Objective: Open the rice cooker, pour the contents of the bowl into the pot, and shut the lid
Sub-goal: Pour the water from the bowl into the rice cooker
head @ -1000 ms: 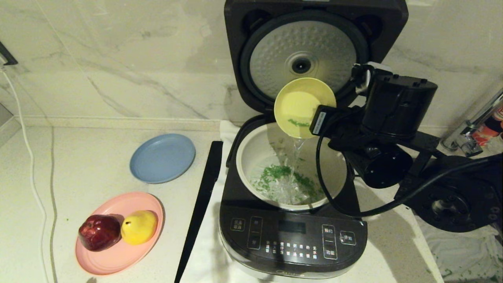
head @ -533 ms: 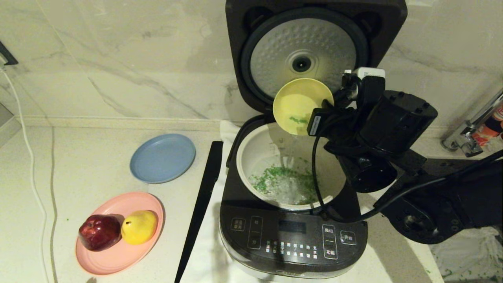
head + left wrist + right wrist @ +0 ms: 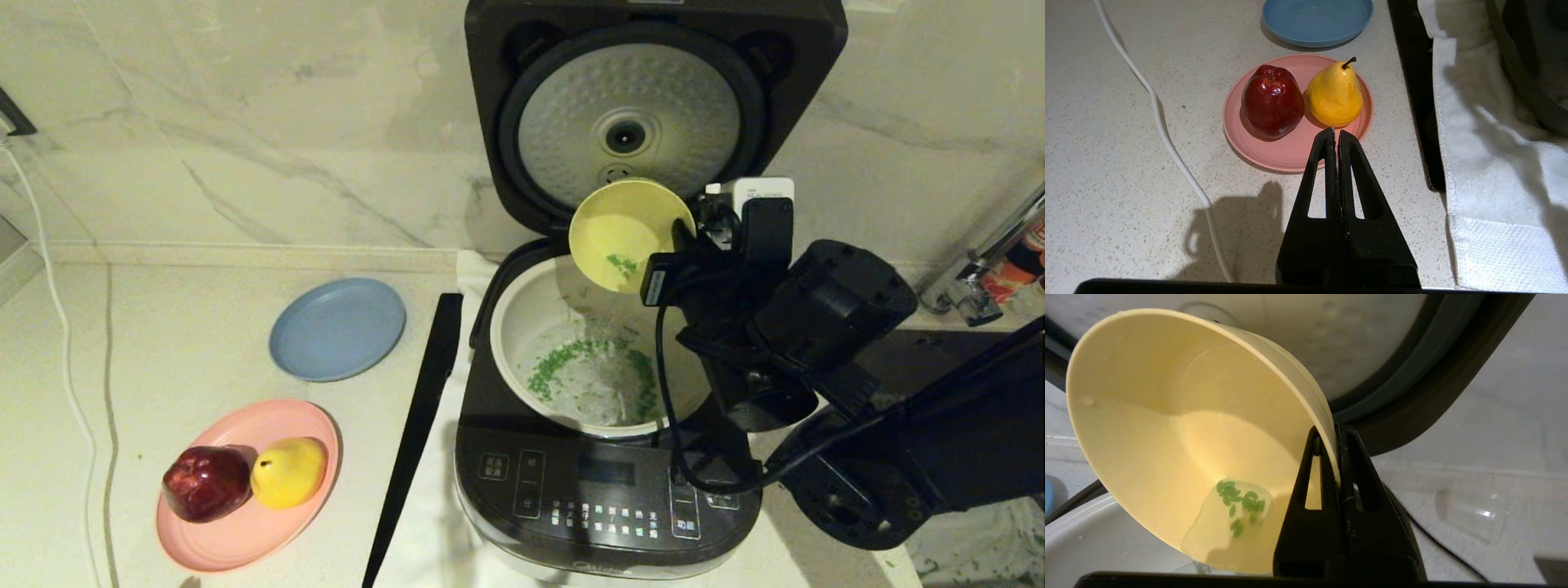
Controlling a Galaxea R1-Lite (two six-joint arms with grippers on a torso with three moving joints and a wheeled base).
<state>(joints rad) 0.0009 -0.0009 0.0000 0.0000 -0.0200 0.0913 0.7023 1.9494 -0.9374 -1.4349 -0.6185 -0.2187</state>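
Note:
The dark rice cooker (image 3: 608, 502) stands with its lid (image 3: 629, 114) raised upright, silver dimpled underside facing me. Its cream-white pot (image 3: 522, 327) holds water and many green bits (image 3: 545, 374). My right gripper (image 3: 1334, 433) is shut on the rim of the pale-yellow bowl (image 3: 624, 229) (image 3: 1167, 428), which hangs tilted steeply over the pot's back edge. A few green bits (image 3: 1239, 502) sit in a small pool of water in the bowl's low side. My left gripper (image 3: 1336, 132) hovers shut and empty above the counter beside the pink plate, out of the head view.
A pink plate (image 3: 245, 531) with a red apple (image 3: 206, 482) and a yellow pear (image 3: 287, 471) sits front left, a blue plate (image 3: 337, 328) behind it. A long black strip (image 3: 416, 425) and a white towel (image 3: 1486, 163) lie left of the cooker. A white cable (image 3: 1167, 139) crosses the counter.
The right gripper has turned in place, tipping the bowl back a little. The stream of water into the pot has thinned out, and the green bits have spread in the pot.

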